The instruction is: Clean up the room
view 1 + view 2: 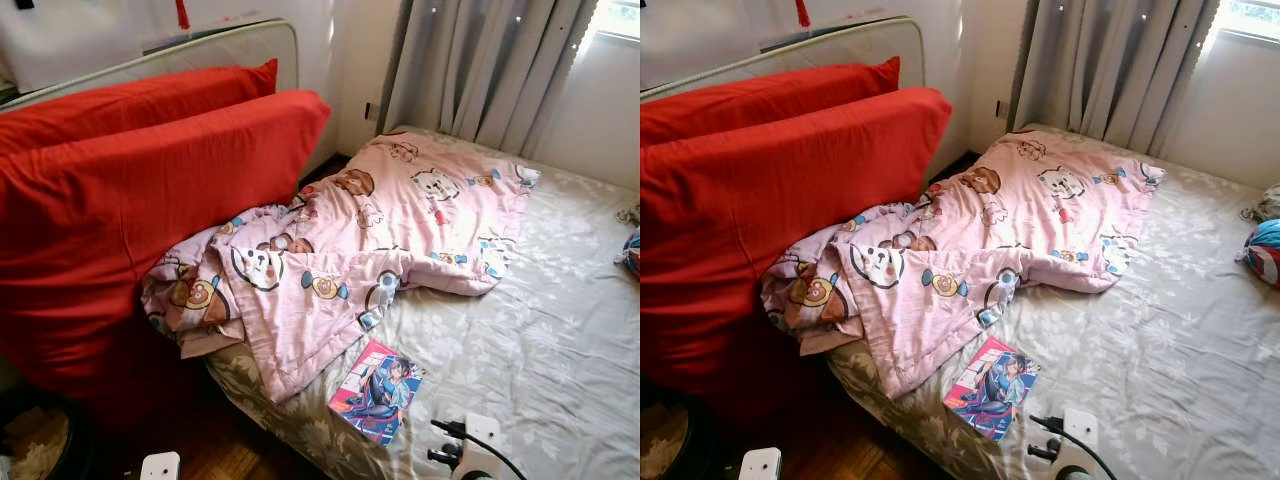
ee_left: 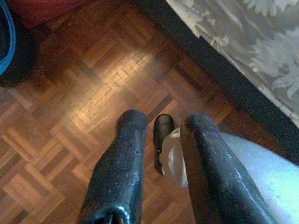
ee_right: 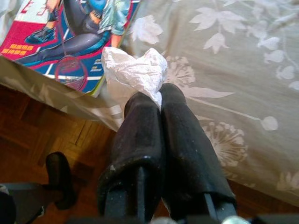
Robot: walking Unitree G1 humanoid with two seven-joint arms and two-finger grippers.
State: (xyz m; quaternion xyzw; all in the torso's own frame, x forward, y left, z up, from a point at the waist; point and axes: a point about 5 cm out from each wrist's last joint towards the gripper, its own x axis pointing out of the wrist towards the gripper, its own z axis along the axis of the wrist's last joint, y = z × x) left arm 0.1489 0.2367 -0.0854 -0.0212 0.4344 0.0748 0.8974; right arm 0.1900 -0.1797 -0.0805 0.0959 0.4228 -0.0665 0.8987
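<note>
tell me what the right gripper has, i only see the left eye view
Observer: The right gripper is shut on a crumpled white tissue, held over the bed's edge.
Operator: anything near it
Observer: A comic book lies on the grey floral sheet right beside the tissue.
Operator: and the left gripper
Observer: The left gripper is open, hanging over the parquet floor next to the bed.
Operator: anything on the floor there
Observer: A dark round bin with a blue rim stands on the parquet near the red pillows.
</note>
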